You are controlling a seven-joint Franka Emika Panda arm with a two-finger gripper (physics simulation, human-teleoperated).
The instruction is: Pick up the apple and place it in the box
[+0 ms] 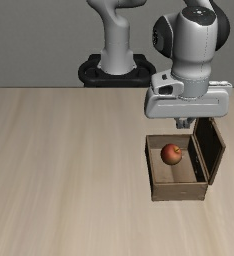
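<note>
Desk is running light wood grain across the whole lower frame, with a grey wall sitting behind it. Arm is rising from its black base at the far desk edge, white and grey links bending over toward the exterior view's right. Its wide grey wrist block is hanging over the box's far rim.

Box is sitting on the desk at the exterior view's right: brown, open on top, walls standing upright. Its lid is standing tilted along the side toward the exterior view's right, leaning away from the opening.

Tool is pointing straight down under the wrist block, hanging just above the box's far edge. Can't tell from this angle whether it's spread or pressed together. It's not touching the apple, and a gap is showing between them.

Apple is lying inside the box on its floor, red-orange. It's sitting nearer the far wall, slightly toward the exterior view's left of the interior, below the tool and a little to that same side.
</note>
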